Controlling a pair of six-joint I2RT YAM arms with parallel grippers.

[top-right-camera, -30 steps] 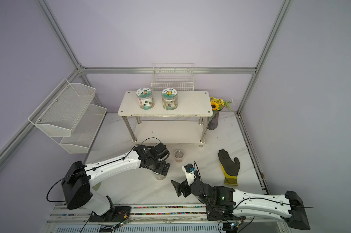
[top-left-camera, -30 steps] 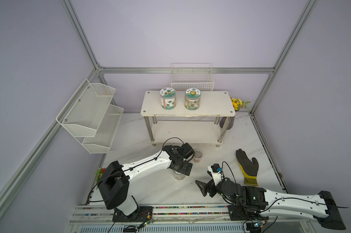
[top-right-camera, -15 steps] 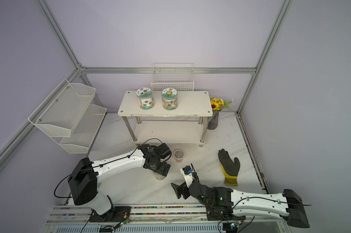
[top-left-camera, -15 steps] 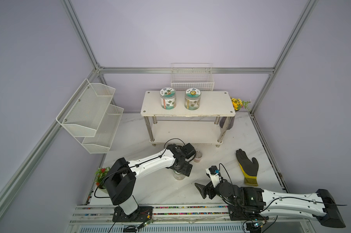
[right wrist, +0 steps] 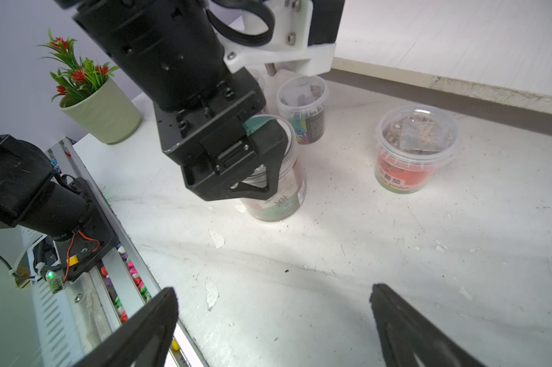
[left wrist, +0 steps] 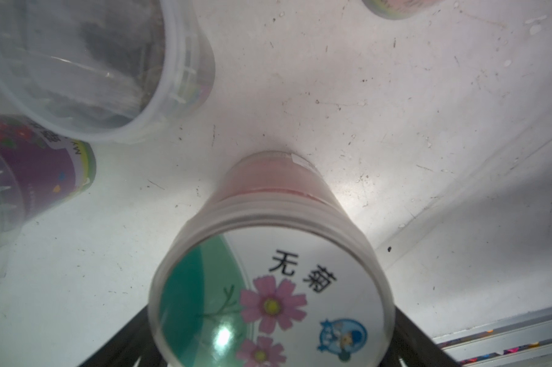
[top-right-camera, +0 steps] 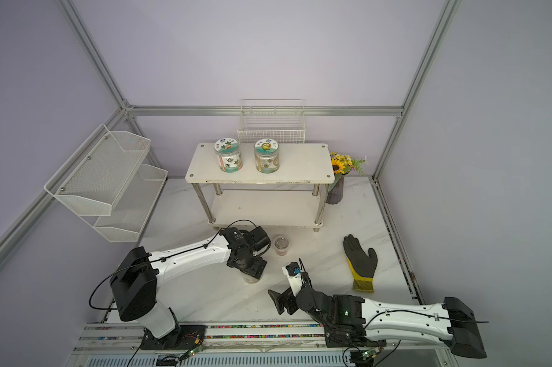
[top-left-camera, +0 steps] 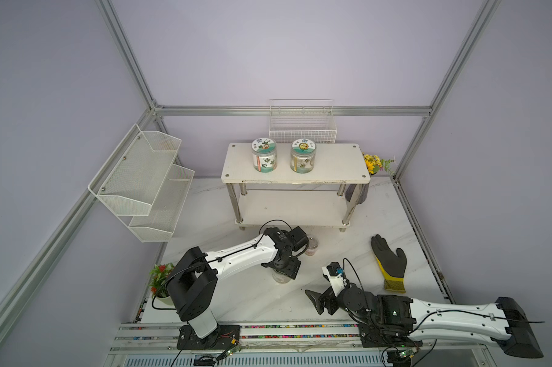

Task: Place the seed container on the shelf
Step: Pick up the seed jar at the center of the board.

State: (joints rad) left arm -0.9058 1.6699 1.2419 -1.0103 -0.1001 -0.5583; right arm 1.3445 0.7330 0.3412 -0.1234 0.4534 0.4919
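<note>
My left gripper (top-left-camera: 282, 275) straddles the seed container (right wrist: 278, 203), fingers (right wrist: 268, 159) reaching down either side of its flower-printed lid; whether they press it I cannot tell. The jar stands upright on the marble table (top-left-camera: 246, 298), in front of the shelf (top-left-camera: 332, 165) and apart from it. The shelf's top board carries a green-lidded jar (top-left-camera: 264, 154) and a sunflower-lidded jar (top-left-camera: 303, 156). A red-labelled tub (right wrist: 417, 149) sits near the seed container. My right gripper (right wrist: 273, 289) hangs over bare table, fingers spread wide, holding nothing. A black-and-yellow glove (top-left-camera: 389, 260) lies flat toward the table's right edge.
</note>
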